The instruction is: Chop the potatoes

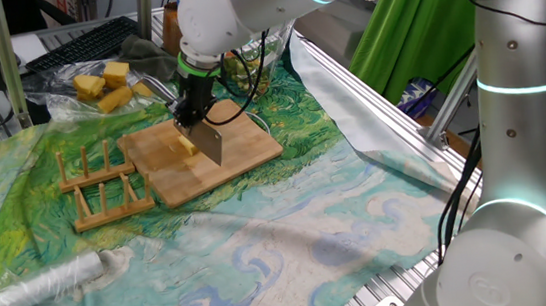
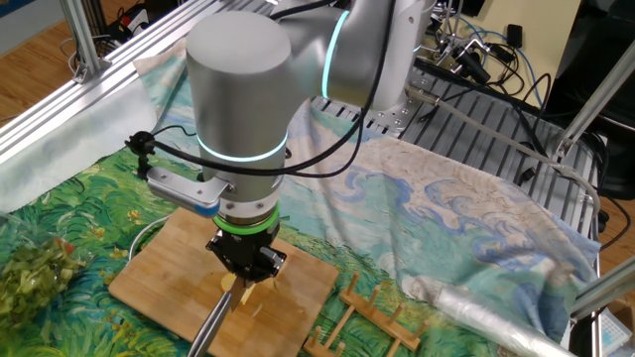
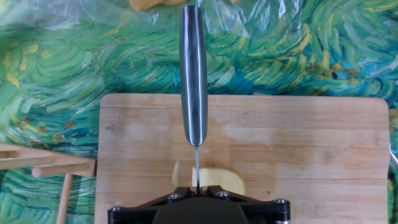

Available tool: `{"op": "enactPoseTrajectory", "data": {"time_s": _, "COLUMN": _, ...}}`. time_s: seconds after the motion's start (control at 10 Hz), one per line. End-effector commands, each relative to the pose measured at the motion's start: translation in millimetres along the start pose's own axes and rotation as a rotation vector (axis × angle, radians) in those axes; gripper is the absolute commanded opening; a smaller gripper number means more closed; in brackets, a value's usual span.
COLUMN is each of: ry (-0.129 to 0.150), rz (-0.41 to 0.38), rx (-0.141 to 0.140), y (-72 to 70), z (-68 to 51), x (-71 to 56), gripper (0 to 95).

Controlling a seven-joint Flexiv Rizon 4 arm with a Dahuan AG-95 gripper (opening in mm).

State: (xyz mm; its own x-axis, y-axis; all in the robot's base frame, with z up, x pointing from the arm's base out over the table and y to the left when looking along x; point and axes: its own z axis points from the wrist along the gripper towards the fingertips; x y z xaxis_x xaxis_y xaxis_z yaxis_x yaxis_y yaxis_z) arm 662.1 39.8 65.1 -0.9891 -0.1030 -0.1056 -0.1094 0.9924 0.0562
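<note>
A pale-yellow potato piece [image 1: 185, 144] [image 3: 219, 180] lies on the wooden board [image 1: 245, 158] [image 2: 164, 273] [image 3: 311, 143]. My gripper [image 1: 192, 112] [image 2: 245, 268] [image 3: 196, 187] is shut on a knife [image 1: 211, 145] [image 3: 193, 68] and stands right over the potato. In the hand view the thin blade edge runs down across the potato, with pale flesh showing on both sides of it. In the other fixed view the steel handle [image 2: 210, 325] sticks out toward the camera, and a bit of potato [image 2: 227, 284] shows under the hand.
Deeper-yellow uncut chunks [image 1: 106, 85] lie on plastic behind the board. A wooden peg rack [image 1: 101, 186] [image 2: 365, 315] [image 3: 38, 165] stands beside the board. A plastic-wrapped roll [image 1: 37, 286] [image 2: 496, 309] lies on the patterned cloth. Chopped greens [image 2: 32, 266] sit behind the board.
</note>
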Motion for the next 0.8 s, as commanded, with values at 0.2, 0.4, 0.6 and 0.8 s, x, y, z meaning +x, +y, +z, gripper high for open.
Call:
{"op": "enactPoseTrajectory", "data": {"time_s": 0.2, "ry": 0.001, "rz": -0.007, "rx": 0.006, "y": -1.0, "z": 2.3, "x": 1.6, "gripper": 0.0}}
{"op": "enactPoseTrajectory", "data": {"time_s": 0.4, "ry": -0.002, "rz": -0.007, "rx": 0.005, "y": -2.2, "z": 10.1, "x": 4.9, "gripper": 0.0}}
{"op": "enactPoseTrajectory", "data": {"time_s": 0.6, "ry": -0.008, "rz": 0.003, "rx": -0.002, "y": -0.1, "z": 18.3, "x": 8.0, "gripper": 0.0}}
{"op": "enactPoseTrajectory", "data": {"time_s": 0.8, "ry": -0.014, "rz": 0.009, "rx": -0.007, "y": 0.2, "z": 18.6, "x": 8.2, "gripper": 0.0}}
